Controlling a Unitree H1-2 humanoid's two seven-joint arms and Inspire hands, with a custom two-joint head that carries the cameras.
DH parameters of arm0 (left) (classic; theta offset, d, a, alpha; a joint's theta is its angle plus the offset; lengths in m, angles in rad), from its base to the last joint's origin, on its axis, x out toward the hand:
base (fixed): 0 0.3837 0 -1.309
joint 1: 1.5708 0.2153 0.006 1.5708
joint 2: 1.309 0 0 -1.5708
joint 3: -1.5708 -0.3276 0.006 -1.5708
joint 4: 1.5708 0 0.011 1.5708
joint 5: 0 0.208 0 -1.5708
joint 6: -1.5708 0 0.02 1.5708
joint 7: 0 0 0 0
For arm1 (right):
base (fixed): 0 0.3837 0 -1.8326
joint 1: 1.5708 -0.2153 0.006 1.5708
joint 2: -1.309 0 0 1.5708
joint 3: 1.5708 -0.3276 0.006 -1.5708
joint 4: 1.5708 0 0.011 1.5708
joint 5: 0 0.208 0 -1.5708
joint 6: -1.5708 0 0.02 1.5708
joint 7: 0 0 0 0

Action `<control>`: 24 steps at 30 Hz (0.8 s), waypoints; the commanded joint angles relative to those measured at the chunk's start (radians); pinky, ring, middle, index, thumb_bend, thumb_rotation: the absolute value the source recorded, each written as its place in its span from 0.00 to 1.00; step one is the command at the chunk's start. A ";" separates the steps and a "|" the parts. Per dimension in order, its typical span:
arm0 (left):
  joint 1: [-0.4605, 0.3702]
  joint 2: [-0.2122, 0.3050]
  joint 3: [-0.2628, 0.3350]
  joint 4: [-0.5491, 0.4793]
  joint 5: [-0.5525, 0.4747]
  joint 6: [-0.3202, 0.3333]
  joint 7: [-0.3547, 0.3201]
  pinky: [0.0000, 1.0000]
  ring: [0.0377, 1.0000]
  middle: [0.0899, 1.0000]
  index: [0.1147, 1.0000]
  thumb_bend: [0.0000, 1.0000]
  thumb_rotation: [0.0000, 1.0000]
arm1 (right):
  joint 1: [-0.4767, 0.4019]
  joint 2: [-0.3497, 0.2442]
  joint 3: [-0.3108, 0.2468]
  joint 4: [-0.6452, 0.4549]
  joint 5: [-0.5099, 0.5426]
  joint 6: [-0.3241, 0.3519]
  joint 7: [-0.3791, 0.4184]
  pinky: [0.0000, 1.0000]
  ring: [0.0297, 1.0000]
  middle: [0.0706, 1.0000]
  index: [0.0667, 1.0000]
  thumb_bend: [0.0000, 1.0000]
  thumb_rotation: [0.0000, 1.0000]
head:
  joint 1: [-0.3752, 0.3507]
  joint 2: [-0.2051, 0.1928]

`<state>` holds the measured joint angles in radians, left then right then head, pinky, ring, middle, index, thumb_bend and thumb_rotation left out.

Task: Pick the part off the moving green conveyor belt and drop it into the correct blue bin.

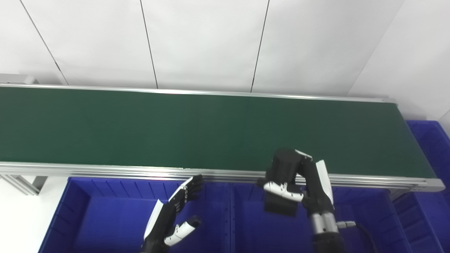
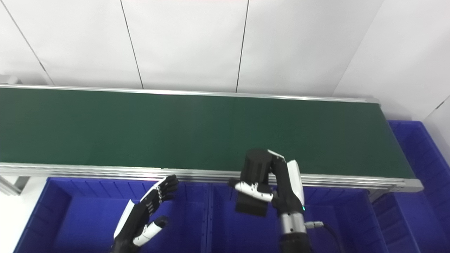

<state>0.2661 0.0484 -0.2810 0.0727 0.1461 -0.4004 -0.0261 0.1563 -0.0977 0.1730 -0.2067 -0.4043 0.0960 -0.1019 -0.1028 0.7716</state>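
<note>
My right hand (image 1: 302,186) is shut on a black part (image 1: 283,182), a cylinder on a flat base, and holds it over the belt's near rail and the middle blue bin (image 1: 253,228). The part hangs clear of the green conveyor belt (image 1: 197,130), whose surface carries nothing else. My left hand (image 1: 175,214) is open, fingers spread, above the left blue bin (image 1: 105,218). In the right eye view the right hand (image 2: 277,186) and the part (image 2: 255,181) appear the same way, with the left hand (image 2: 146,211) low at the left.
A third blue bin (image 1: 430,168) stands beyond the belt's right end. The aluminium rail (image 1: 105,170) runs along the belt's near edge, above the bins. White wall panels rise behind the belt.
</note>
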 commanded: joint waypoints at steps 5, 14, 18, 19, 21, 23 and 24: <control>-0.020 -0.021 0.013 -0.019 0.007 -0.013 0.004 0.81 0.85 0.87 0.87 0.71 0.81 | 0.033 -0.008 0.012 0.030 -0.043 0.005 0.015 0.22 0.36 0.45 0.47 0.51 0.00 | 0.024 -0.011; 0.000 -0.030 0.030 -0.014 0.016 -0.030 0.002 0.80 0.85 0.86 0.86 0.73 0.82 | 0.039 -0.013 0.031 0.154 -0.072 -0.035 -0.011 0.16 0.33 0.41 0.48 0.51 0.00 | 0.022 -0.035; 0.001 -0.030 0.032 -0.004 0.017 -0.050 0.002 0.81 0.85 0.86 0.87 0.73 0.81 | 0.042 -0.012 0.033 0.164 -0.079 -0.001 0.001 0.22 0.36 0.44 0.47 0.51 0.00 | 0.014 -0.037; 0.002 -0.031 0.033 -0.003 0.023 -0.051 0.005 0.80 0.84 0.86 0.86 0.72 0.82 | 0.042 -0.013 0.035 0.162 -0.078 0.019 0.014 0.35 0.40 0.47 0.45 0.51 0.00 | 0.013 -0.037; 0.004 -0.033 0.035 -0.003 0.032 -0.051 0.010 0.80 0.84 0.85 0.86 0.72 0.83 | 0.042 -0.014 0.035 0.160 -0.076 0.041 0.031 0.58 0.64 0.66 0.46 0.50 0.09 | 0.007 -0.035; 0.004 -0.036 0.036 0.000 0.034 -0.052 0.014 0.80 0.84 0.85 0.86 0.72 0.84 | 0.041 -0.018 0.036 0.159 -0.081 0.054 0.040 0.68 0.73 0.72 0.46 0.50 0.11 | 0.004 -0.035; 0.004 -0.037 0.036 0.001 0.031 -0.055 0.013 0.80 0.84 0.85 0.85 0.72 0.84 | 0.040 -0.019 0.038 0.155 -0.089 0.065 0.045 0.70 0.76 0.76 0.57 0.54 0.07 | 0.003 -0.034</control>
<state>0.2724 0.0199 -0.2452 0.0883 0.1704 -0.4210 -0.0208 0.2090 -0.1122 0.2099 -0.0276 -0.4826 0.1471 -0.0589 -0.0997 0.7363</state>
